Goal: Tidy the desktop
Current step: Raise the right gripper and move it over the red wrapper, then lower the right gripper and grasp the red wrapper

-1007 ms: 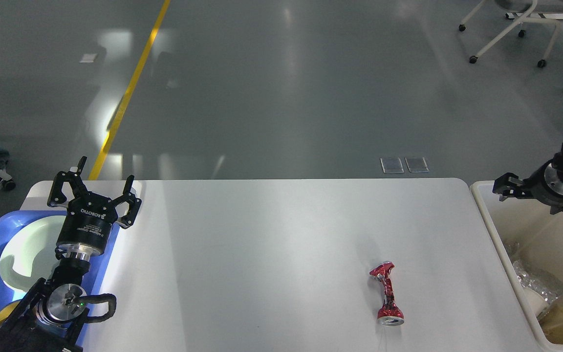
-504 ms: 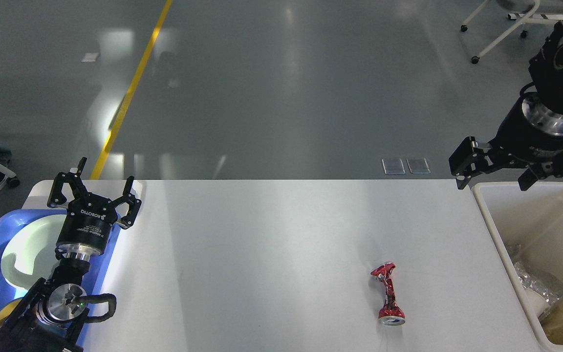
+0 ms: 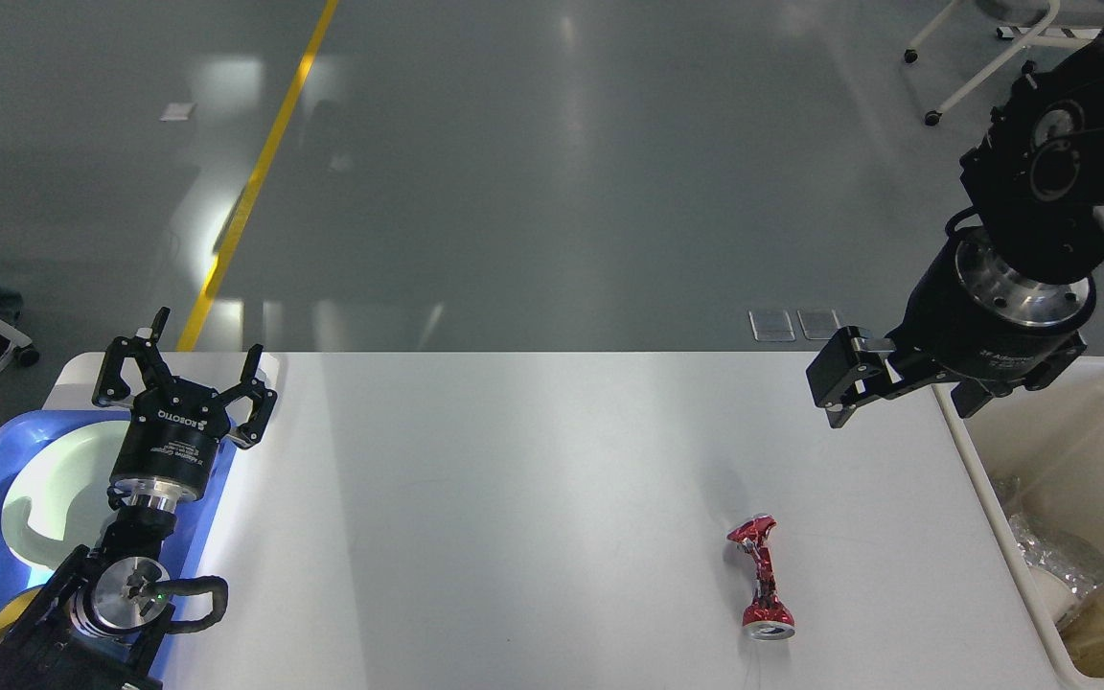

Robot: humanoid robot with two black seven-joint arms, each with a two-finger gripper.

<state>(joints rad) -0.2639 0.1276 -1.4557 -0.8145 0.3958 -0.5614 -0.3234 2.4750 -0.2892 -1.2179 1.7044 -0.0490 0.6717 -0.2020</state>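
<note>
Over the desktop's [image 3: 533,498] far right corner, my right gripper [image 3: 897,398] has swung in from above the bin [image 3: 1069,450], fingers apart and empty. One crushed red can [image 3: 760,578] remains near the front; I judge it next. My left gripper [image 3: 183,379] hangs open.

Left tool [image 3: 186,369] level, fingers spread, empty. Right tool [image 3: 897,395] pointing down-left, fingers apart, empty.
</note>
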